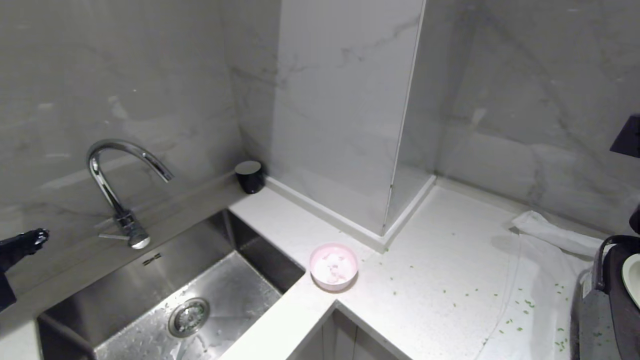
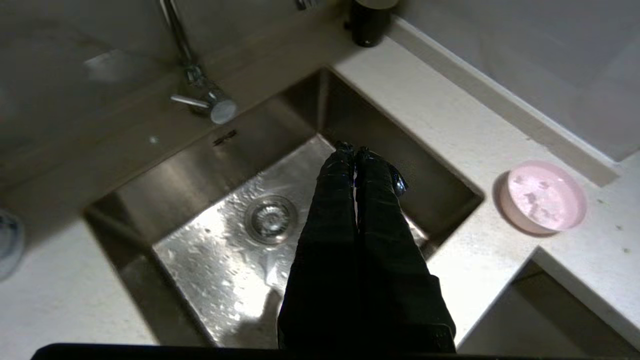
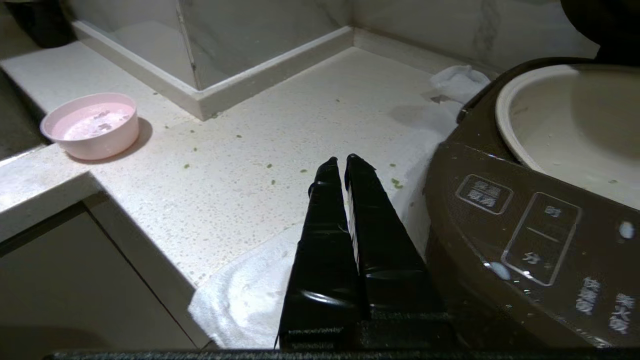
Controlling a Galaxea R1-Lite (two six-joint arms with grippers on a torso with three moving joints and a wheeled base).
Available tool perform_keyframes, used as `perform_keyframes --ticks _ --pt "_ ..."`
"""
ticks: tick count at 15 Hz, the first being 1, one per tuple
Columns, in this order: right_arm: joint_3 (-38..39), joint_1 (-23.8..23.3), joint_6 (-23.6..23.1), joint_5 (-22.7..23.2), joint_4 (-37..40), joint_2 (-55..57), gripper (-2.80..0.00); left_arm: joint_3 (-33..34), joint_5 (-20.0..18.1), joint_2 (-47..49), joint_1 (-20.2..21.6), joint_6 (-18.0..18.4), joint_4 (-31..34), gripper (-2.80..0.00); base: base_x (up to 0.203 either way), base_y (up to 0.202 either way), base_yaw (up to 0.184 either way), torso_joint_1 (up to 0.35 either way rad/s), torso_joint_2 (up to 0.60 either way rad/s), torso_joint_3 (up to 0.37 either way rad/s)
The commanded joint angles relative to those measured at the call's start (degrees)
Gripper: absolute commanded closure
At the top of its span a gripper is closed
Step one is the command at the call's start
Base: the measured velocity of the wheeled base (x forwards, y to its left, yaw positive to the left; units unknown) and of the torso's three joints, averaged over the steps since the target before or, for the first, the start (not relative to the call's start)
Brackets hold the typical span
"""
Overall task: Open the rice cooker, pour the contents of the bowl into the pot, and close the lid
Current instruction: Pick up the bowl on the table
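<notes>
Left wrist view: left end effector (image 2: 354, 149), fingers together, hangs above the sink (image 2: 150, 210), bowl (image 2: 542, 197) on the counter nearby.

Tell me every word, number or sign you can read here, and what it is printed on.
"分": white character in the lower half of a framed button on the rice cooker front panel.
"时": white character in the upper half of the same button.
"保温 取消": white characters on the button to its left.
Other white Chinese labels on that panel: too small or blurred to read.
Small dark mark on the sink back wall, below the faucet: too blurred to read.
Bowl, black cup: no text visible.
</notes>
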Motion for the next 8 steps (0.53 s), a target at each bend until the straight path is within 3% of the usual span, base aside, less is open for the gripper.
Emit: perform_keyframes --ticks 1,3,8 --pt "0.0 0.02 -0.02 0.03 0.06 0.07 0.0 0.11 -0.08 -9.93 4.62 4.64 2.06 0.0 0.0 0.0 0.0 0.0 0.0 0.0" --pt "0.0 0.01 -0.02 0.03 0.06 0.07 0.0 0.85 -0.52 -13.54 6.54 8.31 3.02 0.0 0.0 0.0 0.0 0.0 0.0 0.0" --pt "0.0 0.01 -0.02 0.03 0.06 0.07 0.0 5.63 -2.57 -14.24 5.98 8.69 3.53 0.0 0.0 0.0 0.0 0.0 0.0 0.0"
